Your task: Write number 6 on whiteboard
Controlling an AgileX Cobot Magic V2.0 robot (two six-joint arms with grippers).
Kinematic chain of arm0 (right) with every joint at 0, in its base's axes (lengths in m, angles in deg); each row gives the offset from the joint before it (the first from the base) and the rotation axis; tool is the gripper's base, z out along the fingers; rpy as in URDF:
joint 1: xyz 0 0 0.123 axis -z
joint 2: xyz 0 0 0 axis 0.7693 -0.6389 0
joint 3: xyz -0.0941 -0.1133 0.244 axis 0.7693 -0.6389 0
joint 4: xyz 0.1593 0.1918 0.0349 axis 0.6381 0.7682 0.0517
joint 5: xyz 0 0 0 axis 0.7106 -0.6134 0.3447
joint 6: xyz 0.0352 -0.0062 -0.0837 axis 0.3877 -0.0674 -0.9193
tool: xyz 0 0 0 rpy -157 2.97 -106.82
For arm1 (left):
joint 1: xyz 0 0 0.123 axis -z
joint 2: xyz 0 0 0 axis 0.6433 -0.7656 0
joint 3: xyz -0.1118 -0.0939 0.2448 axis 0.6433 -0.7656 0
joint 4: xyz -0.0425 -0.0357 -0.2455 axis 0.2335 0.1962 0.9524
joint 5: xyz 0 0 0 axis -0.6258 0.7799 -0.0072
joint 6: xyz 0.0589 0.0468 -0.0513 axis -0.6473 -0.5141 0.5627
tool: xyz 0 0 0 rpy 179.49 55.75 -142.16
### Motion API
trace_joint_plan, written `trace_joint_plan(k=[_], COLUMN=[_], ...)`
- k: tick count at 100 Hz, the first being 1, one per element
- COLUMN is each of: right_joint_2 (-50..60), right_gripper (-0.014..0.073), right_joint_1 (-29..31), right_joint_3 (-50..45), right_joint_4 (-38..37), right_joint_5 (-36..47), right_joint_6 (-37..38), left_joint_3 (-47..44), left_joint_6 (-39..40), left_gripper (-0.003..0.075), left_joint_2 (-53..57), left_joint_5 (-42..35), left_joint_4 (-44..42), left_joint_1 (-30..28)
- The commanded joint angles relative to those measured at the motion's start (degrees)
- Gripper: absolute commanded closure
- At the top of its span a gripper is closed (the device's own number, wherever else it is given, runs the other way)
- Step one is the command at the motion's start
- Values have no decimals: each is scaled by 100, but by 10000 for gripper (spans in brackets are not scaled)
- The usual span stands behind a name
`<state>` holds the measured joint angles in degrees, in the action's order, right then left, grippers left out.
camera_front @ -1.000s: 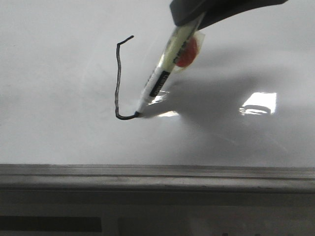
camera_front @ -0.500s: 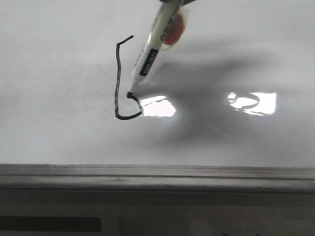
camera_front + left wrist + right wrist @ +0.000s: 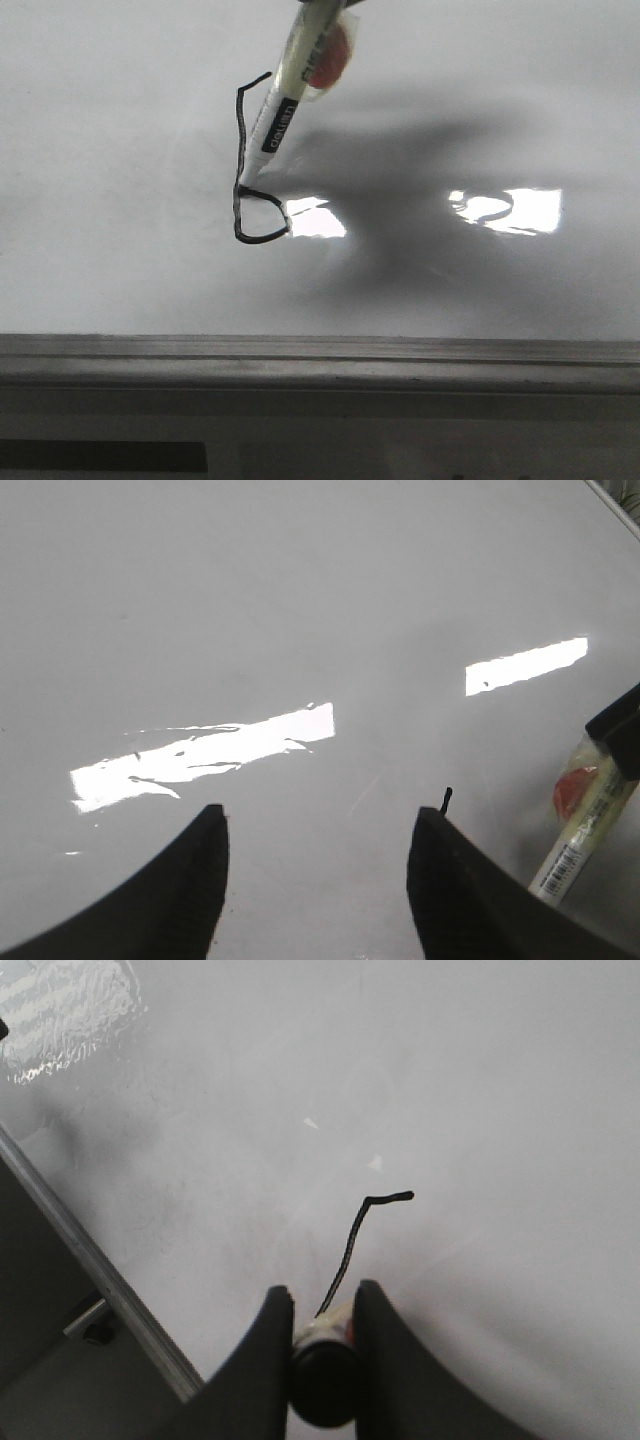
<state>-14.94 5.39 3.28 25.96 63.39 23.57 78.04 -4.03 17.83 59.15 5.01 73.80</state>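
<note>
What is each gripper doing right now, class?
Left gripper: open, holding nothing.
Right gripper: closed on the marker.

On the whiteboard (image 3: 120,260) you have the number 6 (image 3: 240,160) drawn as a thin black line: a short flick at the top, a tall wobbly stem running down, and a small loop at the bottom that closes against the stem. The board lies flat, glossy white-grey, with bright rectangular glare patches and a grey frame along its near edge.

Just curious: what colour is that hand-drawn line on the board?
Black, clearest in the front view: the thin hand-drawn number 6.
</note>
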Motion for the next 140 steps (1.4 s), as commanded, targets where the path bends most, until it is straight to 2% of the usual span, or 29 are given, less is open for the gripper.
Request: trace_joint_plan(k=[1, 23, 33, 43, 59, 73, 96, 115, 123, 127, 135, 140], right_joint_2=[76, 145, 277, 317, 296, 296, 296, 296, 307, 307, 307, 307], right_gripper=[665, 665, 665, 665, 665, 665, 665, 665, 665, 665, 665, 665], right_joint_1=[-18, -31, -191, -421, -791, -889, -1064, -1178, -1186, -1215, -1225, -1225], right_joint_3=[191, 191, 191, 191, 154, 154, 154, 154, 164, 177, 178, 178], right_joint_4=[-104, -104, -77, -65, -65, -65, 33, 38, 160, 199, 213, 213], right_joint_5=[467, 508, 473, 278, 242, 267, 232, 224, 197, 187, 187, 164], right_joint_6=[-89, -89, -89, -89, -89, -89, -89, -89, -89, -89, -89, -89], left_joint_3=[195, 195, 195, 195, 195, 195, 195, 195, 195, 195, 195, 195], left_joint_6=[38, 38, 41, 71, 81, 81, 81, 81, 81, 81, 81, 81], left_gripper=[352, 352, 352, 352, 353, 353, 353, 360, 412, 461, 588, 693], left_joint_2=[3, 3, -10, -135, -486, -865, -1406, -1679, -1729, -1758, -1794, -1793], left_joint_5=[-409, -409, -334, -32, 24, -95, -734, -769, -759, -759, -770, -770], left_joint_4=[-2, -55, -717, -1364, -1352, -1252, -1001, -989, -978, -969, -969, -969], left_joint_1=[-4, -4, 97, 511, 1433, 1976, 2077, 2077, 2077, 2077, 2077, 2077])
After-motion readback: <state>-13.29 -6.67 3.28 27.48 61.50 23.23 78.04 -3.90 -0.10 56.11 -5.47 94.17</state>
